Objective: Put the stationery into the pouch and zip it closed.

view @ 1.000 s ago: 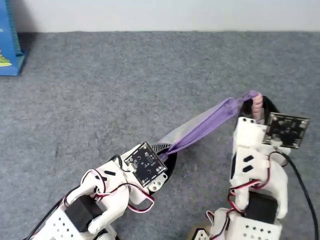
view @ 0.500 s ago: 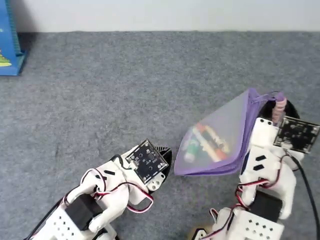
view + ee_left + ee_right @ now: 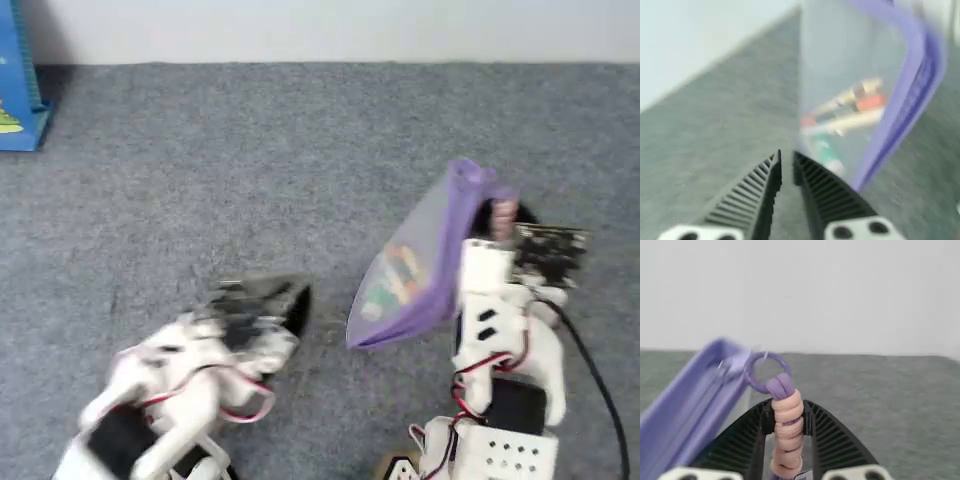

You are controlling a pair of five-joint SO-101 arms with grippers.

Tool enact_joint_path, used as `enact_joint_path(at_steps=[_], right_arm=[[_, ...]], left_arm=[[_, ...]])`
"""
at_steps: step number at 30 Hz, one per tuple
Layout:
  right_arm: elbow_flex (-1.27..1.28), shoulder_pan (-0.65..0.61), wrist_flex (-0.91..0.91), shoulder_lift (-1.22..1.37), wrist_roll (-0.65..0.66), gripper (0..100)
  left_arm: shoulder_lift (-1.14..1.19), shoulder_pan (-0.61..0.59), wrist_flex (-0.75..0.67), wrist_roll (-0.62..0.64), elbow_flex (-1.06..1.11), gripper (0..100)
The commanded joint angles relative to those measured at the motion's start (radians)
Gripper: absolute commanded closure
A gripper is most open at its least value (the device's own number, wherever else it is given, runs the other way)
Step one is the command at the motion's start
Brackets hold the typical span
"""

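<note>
1. Right tool [image 3: 786,406]: clamped on the pink coiled strap [image 3: 785,432]. The strap runs up between the two black fingers to a purple ring [image 3: 765,373] at the zip end of the pouch [image 3: 415,255]. In the high view the right tool [image 3: 500,214] stands above the right arm's white body, on the right side of the counter [image 3: 250,150].

2. Pouch: a translucent bag with purple edging. It hangs from the strap just beside the right arm, on the side facing the left arm, with its upper corner at the tool and its lower corner slanting down toward the middle of the counter. Whether the lower corner touches the counter cannot be determined.

3. Stationery [image 3: 392,278]: inside the pouch, visible through the wall as coloured pens lying in the lower half. The left wrist view shows the same items [image 3: 847,112] stacked crosswise.

4. Left tool [image 3: 786,156]: fingers set to a narrow gap, nothing between them. It points at the pouch and is apart from it. In the high view the left tool [image 3: 280,300] is held well above the counter, near the pouch's lower corner.

5. Surroundings: a blue box [image 3: 15,90] stands at the far left edge of the grey counter, against the white wall.
</note>
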Motion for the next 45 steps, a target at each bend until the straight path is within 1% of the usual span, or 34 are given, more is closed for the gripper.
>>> enact_joint_path(at_steps=[1, 4, 6, 10, 13, 15, 18, 27, 28, 30, 32, 34, 35, 37, 41, 42, 45], right_arm=[[-0.100, -0.142, 0.058, -0.007, 0.012, 98.6], [-0.121, -0.255, 0.088, 0.002, 0.008, 95.4], [-0.123, -0.332, 0.099, 0.004, 0.006, 90.8], [-0.126, -0.443, 0.154, 0.004, 0.006, 81.4], [-0.126, -0.478, 0.213, -0.002, 0.006, 76.0], [-0.126, -0.492, 0.248, -0.005, 0.005, 74.8], [-0.146, -0.483, 0.295, -0.007, 0.005, 75.0], [-0.292, -0.409, 0.555, -0.007, 0.005, 75.2], [-0.296, -0.403, 0.579, -0.007, 0.005, 76.0], [-0.296, -0.387, 0.607, -0.007, 0.005, 81.2], [-0.296, -0.371, 0.621, -0.007, 0.005, 89.8], [-0.296, -0.344, 0.621, -0.007, 0.005, 99.0], [-0.295, -0.332, 0.622, -0.007, 0.005, 99.1], [-0.293, -0.303, 0.647, -0.007, 0.005, 96.4], [-0.290, -0.265, 0.705, -0.007, 0.005, 96.8], [-0.288, -0.257, 0.719, -0.007, 0.005, 98.6], [-0.275, -0.223, 0.743, -0.007, 0.005, 99.0]], left_arm=[[-0.186, -0.181, 0.092, 0.075, -0.136, 84], [-0.342, -0.296, 0.127, 0.106, -0.137, 77], [-0.384, -0.338, 0.164, 0.106, -0.145, 76], [-0.318, -0.371, 0.193, 0.106, -0.148, 76], [-0.301, -0.384, 0.187, 0.106, -0.148, 76], [-0.299, -0.381, 0.186, 0.106, -0.148, 76], [-0.299, -0.381, 0.186, 0.106, -0.148, 76], [-0.299, -0.384, 0.186, 0.104, -0.113, 76], [-0.301, -0.384, 0.186, 0.104, -0.101, 76], [-0.301, -0.385, 0.189, 0.104, -0.088, 77], [-0.302, -0.385, 0.193, 0.101, -0.091, 79], [-0.302, -0.385, 0.189, 0.100, -0.091, 86], [-0.302, -0.385, 0.187, 0.098, -0.088, 90], [-0.302, -0.385, 0.189, 0.095, -0.084, 99], [-0.302, -0.385, 0.219, 0.029, -0.070, 99], [-0.302, -0.385, 0.229, 0.006, -0.062, 99], [-0.302, -0.393, 0.230, -0.054, 0.007, 99]])
